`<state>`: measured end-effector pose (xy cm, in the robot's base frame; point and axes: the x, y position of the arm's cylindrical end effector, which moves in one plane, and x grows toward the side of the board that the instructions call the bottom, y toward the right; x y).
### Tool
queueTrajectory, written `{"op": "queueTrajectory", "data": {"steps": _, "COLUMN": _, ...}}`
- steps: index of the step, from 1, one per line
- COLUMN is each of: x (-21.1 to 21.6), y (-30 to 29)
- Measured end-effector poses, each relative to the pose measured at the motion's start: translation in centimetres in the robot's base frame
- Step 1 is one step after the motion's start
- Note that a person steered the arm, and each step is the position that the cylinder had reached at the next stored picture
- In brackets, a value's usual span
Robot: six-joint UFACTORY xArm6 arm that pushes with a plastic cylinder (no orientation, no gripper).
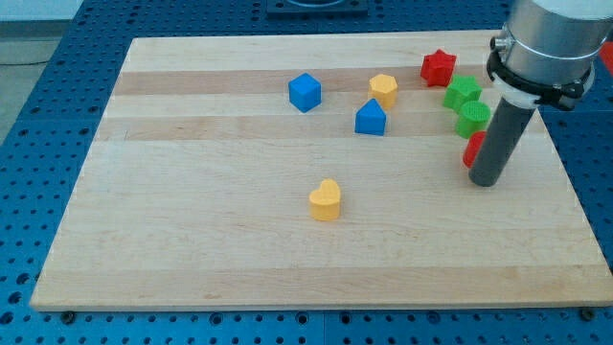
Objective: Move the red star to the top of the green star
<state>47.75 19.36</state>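
Observation:
The red star lies near the board's top right. The green star lies just below and right of it, close to it or touching; I cannot tell which. My tip rests on the board below both stars, at the view's right. It stands right next to a small red block that the rod partly hides. The tip is well apart from the red star.
A second green block sits just under the green star, above the small red block. A blue cube, a yellow hexagon and a blue house-shaped block lie top centre. A yellow heart lies mid-board. The board's right edge is close to the tip.

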Motion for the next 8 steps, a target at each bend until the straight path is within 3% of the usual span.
{"op": "queueTrajectory", "data": {"steps": 1, "x": 0.2, "y": -0.4}}
{"op": "queueTrajectory", "data": {"steps": 3, "x": 0.2, "y": -8.9}}
{"op": "queueTrajectory", "data": {"steps": 4, "x": -2.4, "y": -14.8}}
{"op": "queueTrajectory", "data": {"steps": 5, "x": -8.8, "y": -18.1}}
{"op": "queueTrajectory", "data": {"steps": 6, "x": -10.4, "y": -24.4}}
{"op": "queueTrajectory", "data": {"steps": 7, "x": -8.9, "y": -30.2}}
{"op": "queueTrajectory", "data": {"steps": 8, "x": -16.4, "y": -33.9}}
